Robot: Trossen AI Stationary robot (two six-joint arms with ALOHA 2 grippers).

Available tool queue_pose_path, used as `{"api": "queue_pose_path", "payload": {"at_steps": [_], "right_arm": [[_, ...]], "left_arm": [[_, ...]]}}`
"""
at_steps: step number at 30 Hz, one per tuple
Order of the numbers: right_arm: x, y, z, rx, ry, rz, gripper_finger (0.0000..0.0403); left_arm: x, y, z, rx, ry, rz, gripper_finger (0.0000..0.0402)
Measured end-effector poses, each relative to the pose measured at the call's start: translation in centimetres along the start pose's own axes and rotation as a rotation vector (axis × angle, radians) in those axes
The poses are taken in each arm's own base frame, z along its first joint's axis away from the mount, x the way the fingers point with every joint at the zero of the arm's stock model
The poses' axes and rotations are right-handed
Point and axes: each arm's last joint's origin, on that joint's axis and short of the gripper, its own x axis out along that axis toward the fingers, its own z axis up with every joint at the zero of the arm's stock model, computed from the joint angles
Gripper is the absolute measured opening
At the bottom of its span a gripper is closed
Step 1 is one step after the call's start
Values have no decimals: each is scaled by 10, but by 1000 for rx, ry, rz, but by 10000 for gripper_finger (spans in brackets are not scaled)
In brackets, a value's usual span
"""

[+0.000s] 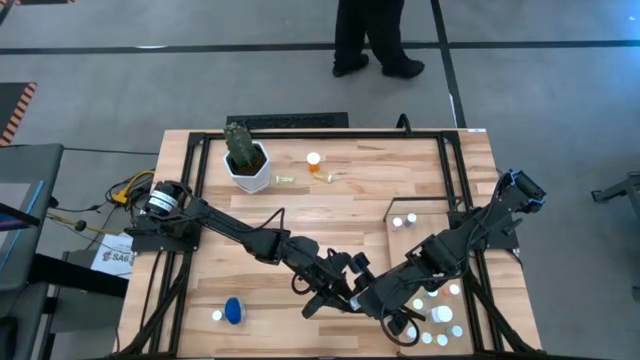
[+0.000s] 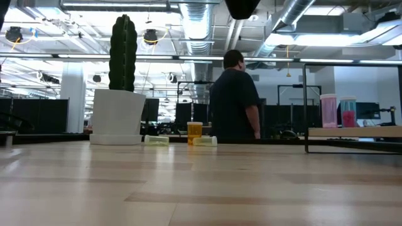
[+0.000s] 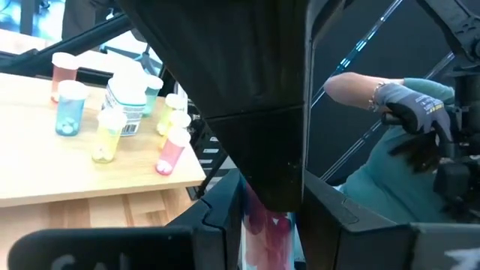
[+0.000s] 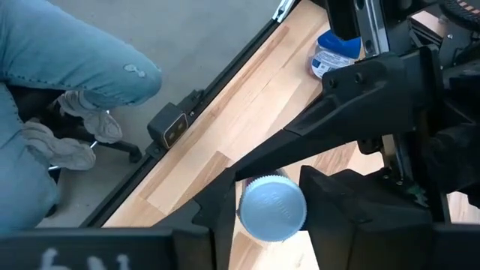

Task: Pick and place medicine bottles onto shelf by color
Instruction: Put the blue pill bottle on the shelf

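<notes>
My two grippers meet above the table's near middle. My left gripper (image 1: 345,290) (image 3: 266,221) is shut on a pink medicine bottle (image 3: 267,226). My right gripper (image 1: 380,302) (image 4: 270,196) comes from the right and is closed around that bottle's pale cap (image 4: 271,208). The pale shelf (image 1: 425,255) lies at the right and carries several bottles (image 3: 105,139). An orange bottle (image 1: 314,163) and two yellow-green vials (image 1: 285,179) are at the far middle. A blue bottle (image 1: 233,310) lies at the near left. My left gripper pinches the pink bottle's body (image 3: 262,232) between its two fingers, coming almost level from the table's left. The bottle is clear of the table; the right gripper hides its upper part. My right gripper has the bottle's cap (image 4: 281,225) between its two fingers, slanting down from the right. The cap's round top faces the wrist camera.
A white pot with a cactus (image 1: 247,165) stands at the far left. A black frame (image 1: 440,150) runs around the tabletop. One person stands beyond the far edge (image 1: 375,40); another sits by the near edge (image 4: 67,67), with a gloved hand (image 3: 416,112).
</notes>
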Motion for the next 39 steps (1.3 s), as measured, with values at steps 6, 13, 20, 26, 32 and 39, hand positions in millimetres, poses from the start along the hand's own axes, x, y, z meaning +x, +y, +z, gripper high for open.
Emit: {"api": "queue_pose_path", "payload": {"at_steps": [6, 13, 20, 26, 32, 39], "right_arm": [[0, 0, 0, 0, 2, 0, 128], [0, 0, -1, 7, 11, 1, 125], [-9, -1, -5, 50, 126, 2, 126], [-28, -2, -14, 170, 337, -9, 128], [-38, 9, -35, 263, 562, -40, 131], [-38, 27, -58, 269, 689, -55, 131]], "left_arm": [[0, 0, 0, 0, -1, 0, 83], [0, 0, 0, -25, -16, 28, 129], [-2, 4, 6, -20, -53, 52, 198], [-6, 15, 7, -95, -44, 100, 209], [-7, 20, 3, -115, -8, 142, 208], [-4, 16, -1, -134, -1, 168, 208]]}}
